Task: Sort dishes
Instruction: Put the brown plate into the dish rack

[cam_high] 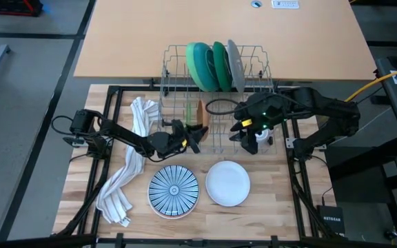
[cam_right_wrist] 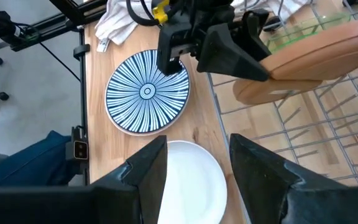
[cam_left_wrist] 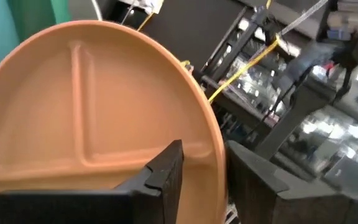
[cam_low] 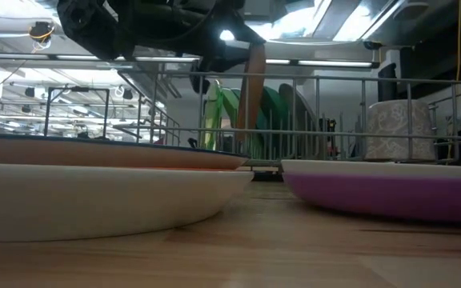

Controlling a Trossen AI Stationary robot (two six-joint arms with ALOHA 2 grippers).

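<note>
While the wire dish rack (cam_high: 216,103) spans the back of the worktop (cam_high: 274,189), we read the coming move off one relation: the orange divided plate (cam_left_wrist: 98,118) stands on edge in the rack's front rows, its flat face turned to the left gripper (cam_high: 188,136), which sits right against the near rim. The plate's long axis runs upright, in line with the rack's tines, so a straight pull-back should clear it. In the left wrist view the fingers (cam_left_wrist: 160,177) flank the rim with daylight showing on one side; we judge them part-way apart, the hold slackening, though we cannot tell whether the plate is fully free.

At the rack's far end the green and teal dishes (cam_high: 209,65) and a grey one (cam_high: 235,65) already stand upright. On the worktop in front lie the blue-and-white striped plate (cam_high: 173,191) and the white plate (cam_high: 228,183), side by side; the left arm is nearer the striped one.

The right gripper (cam_right_wrist: 194,180) hangs above the right end of the rack with its fingers wide and nothing between them.
</note>
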